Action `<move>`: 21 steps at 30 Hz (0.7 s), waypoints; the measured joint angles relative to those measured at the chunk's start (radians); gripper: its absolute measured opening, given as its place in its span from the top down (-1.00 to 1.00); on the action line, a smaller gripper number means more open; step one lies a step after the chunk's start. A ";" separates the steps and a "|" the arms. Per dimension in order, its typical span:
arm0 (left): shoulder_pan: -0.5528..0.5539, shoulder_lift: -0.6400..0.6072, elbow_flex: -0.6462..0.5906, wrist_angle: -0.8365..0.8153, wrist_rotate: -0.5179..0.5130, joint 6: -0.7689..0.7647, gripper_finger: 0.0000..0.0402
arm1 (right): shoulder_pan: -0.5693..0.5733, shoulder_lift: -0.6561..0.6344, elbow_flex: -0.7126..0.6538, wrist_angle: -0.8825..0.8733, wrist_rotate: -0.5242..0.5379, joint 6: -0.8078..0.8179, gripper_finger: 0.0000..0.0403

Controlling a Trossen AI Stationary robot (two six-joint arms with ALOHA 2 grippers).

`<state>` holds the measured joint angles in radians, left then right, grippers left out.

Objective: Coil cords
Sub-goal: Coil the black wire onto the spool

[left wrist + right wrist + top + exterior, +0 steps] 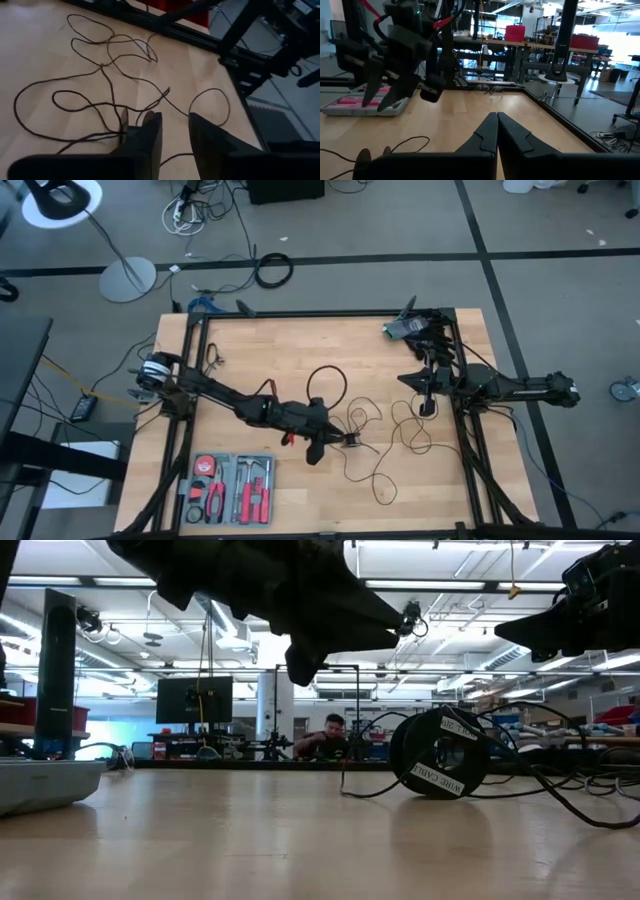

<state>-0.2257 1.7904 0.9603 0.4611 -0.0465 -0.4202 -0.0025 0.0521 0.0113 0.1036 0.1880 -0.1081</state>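
The cords (375, 430) are one thin black cord lying in loose loops on the wooden table, seen spread out in the left wrist view (107, 75). It joins a small round black puck (440, 752) that stands on its edge on the table (352, 441). My left gripper (175, 125) hovers open above the table's middle (338, 438), just beside the puck, with only bare wood and a strand of cord showing under its gap. My right gripper (497, 117) waits shut at the table's right side (428, 408).
A tray of red-handled tools (230, 488) sits at the near left corner. A small green-and-black device (405, 328) lies at the far right corner. Black frame rails (465, 450) run along the table's sides. A person sits far behind the table (330, 735).
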 joint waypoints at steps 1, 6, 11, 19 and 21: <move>-0.005 0.007 0.000 -0.010 -0.011 0.001 0.50 | 0.000 0.000 0.000 0.000 0.000 0.000 0.96; -0.013 0.066 0.016 -0.022 -0.042 0.000 0.49 | 0.000 0.000 0.000 0.007 0.000 0.000 0.96; -0.012 0.073 0.029 -0.042 -0.076 0.001 0.49 | 0.000 0.000 0.000 0.014 0.000 0.000 0.96; -0.010 0.119 0.030 -0.044 -0.100 -0.001 0.49 | 0.000 0.000 0.000 0.020 0.000 0.000 0.96; -0.010 0.132 0.030 -0.041 -0.101 -0.001 0.49 | 0.000 0.000 0.000 0.023 0.000 0.000 0.96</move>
<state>-0.2352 1.9226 0.9905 0.4205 -0.1474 -0.4209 -0.0023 0.0521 0.0111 0.1266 0.1883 -0.1080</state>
